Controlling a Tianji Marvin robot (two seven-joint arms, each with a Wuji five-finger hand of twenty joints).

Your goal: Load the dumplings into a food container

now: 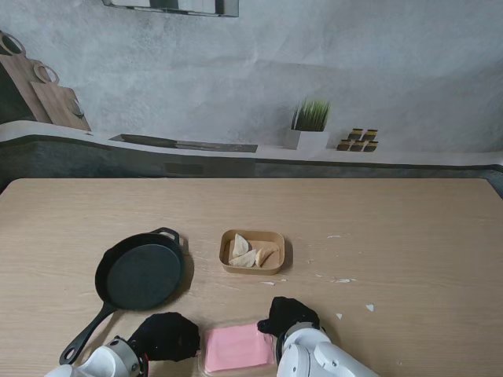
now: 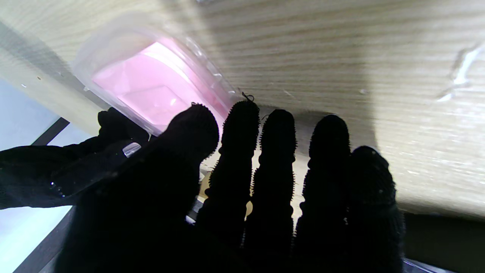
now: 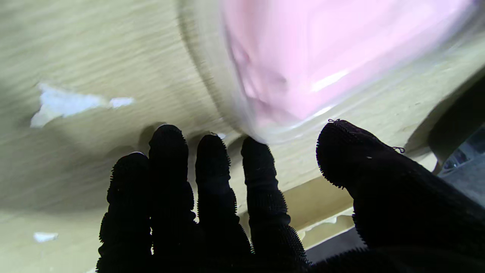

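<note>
Dumplings [image 1: 251, 254], pale and folded, are lying inside the shallow tan rectangular food container [image 1: 252, 270], which is sitting near the middle of the wooden desk [image 1: 409, 236], just right of the black cast-iron skillet [image 1: 140, 275]. Nothing more is showing in the skillet, so the loading is judged to be largely done, and the coming move probably turns on the clear plastic lid with a pink underside [image 1: 238, 346].

That lid is lying flat at the desk's near edge, nearer to the robot than the container, with its long axis running left to right. It is sitting between the two black-gloved hands: the left hand [image 1: 165, 336] is just beside its left edge and the right hand [image 1: 288, 317] just beside its right edge, so neither is clearly nearer.

In the left wrist view the fingers [image 2: 278, 151] are reaching side by side, the thumb set off toward the lid's [image 2: 159, 81] rim. In the right wrist view the fingers [image 3: 212, 170] are also extended and loosely spread, the lid [image 3: 322, 57] lying past the thumb and index tips. Whether any fingertip is actually touching the rim cannot be told. Neither hand is gripping anything.
</note>
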